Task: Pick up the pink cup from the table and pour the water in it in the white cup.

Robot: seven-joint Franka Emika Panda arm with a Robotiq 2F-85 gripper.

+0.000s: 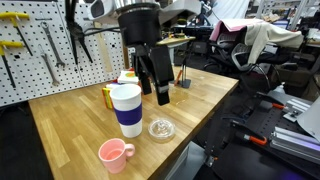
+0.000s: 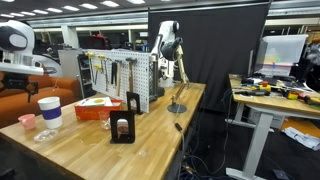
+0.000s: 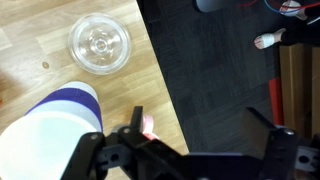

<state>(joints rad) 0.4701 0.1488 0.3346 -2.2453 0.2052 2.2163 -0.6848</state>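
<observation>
Fingers [image 1: 161, 90] wide apart, empty, just beside the white cup [image 1: 126, 110]; the pink cup [image 1: 113, 154] farther off.

mug [image 1: 114, 153] near table [image 1: 70, 125] edge, tall cup [image 1: 126, 108] just behind it, dish [image 1: 161, 128] beside the cup

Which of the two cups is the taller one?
The white cup, with the dark-blue band around its middle. It stands clearly taller than the small pink cup, which has a side handle.
</observation>
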